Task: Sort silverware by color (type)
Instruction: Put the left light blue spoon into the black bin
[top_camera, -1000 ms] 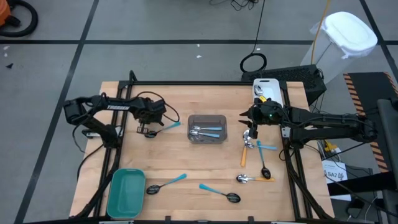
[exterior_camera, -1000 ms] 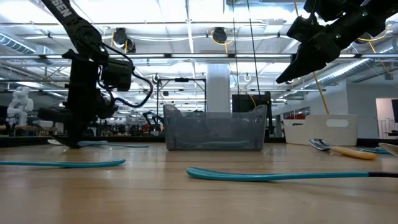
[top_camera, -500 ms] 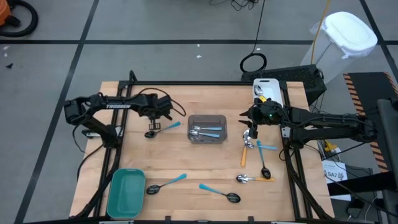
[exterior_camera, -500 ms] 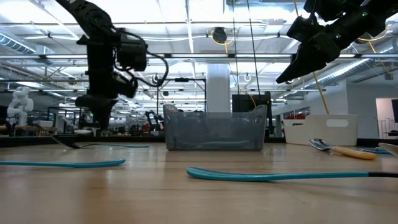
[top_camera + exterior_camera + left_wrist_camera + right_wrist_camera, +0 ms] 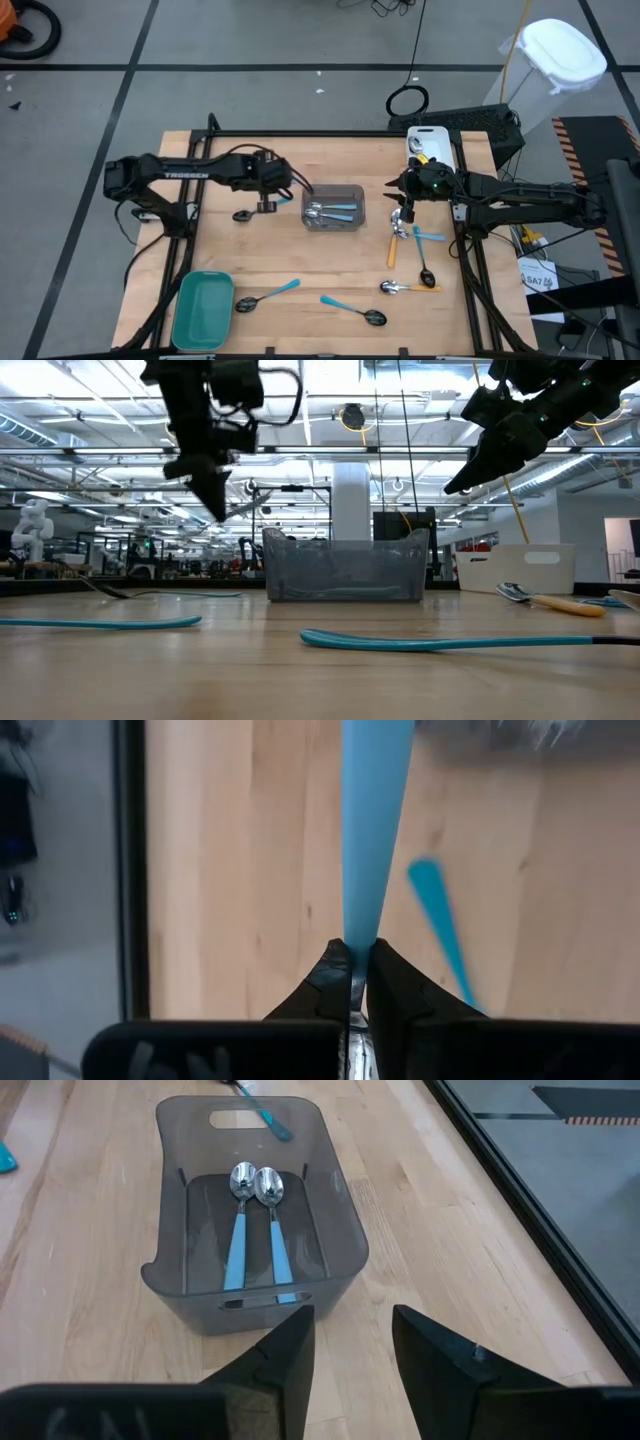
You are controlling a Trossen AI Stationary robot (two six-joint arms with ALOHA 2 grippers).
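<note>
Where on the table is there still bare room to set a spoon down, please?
Bare wood lies along the far edge behind the grey bin, and between the bin and the near blue-handled spoons. It is crowded below the right gripper, where spoons overlap. The teal tray fills the near-left corner.

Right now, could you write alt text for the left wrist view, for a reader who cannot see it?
The left gripper is shut on the thin light-blue spoon handle, which runs straight ahead over the wooden table. A darker teal handle lies beside it on the wood.
</note>
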